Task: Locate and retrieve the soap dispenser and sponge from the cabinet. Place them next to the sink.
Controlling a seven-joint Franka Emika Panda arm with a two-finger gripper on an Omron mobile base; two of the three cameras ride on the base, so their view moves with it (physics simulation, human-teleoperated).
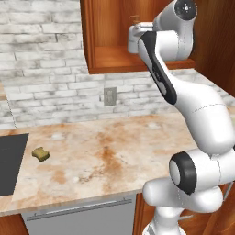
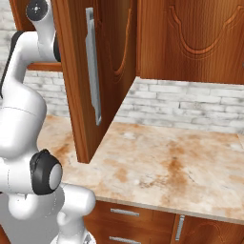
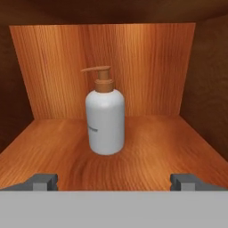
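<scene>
Soap dispenser (image 3: 105, 116) is standing upright at the centre of the hand view, on the shelf of the cabinet (image 3: 147, 67), its tan pump nozzle pointing toward the frame's left. A small dark mark is showing on the bottle's front, too blurred to read. Gripper (image 3: 114, 181) is sitting at the bottom edge with its fingertips (image 3: 42, 180) spread wide, well short of the bottle and pinching nothing. In the left base view, the sponge (image 1: 41, 153) is lying at centre left on the counter (image 1: 114, 151), just right of the sink (image 1: 10, 163).
</scene>
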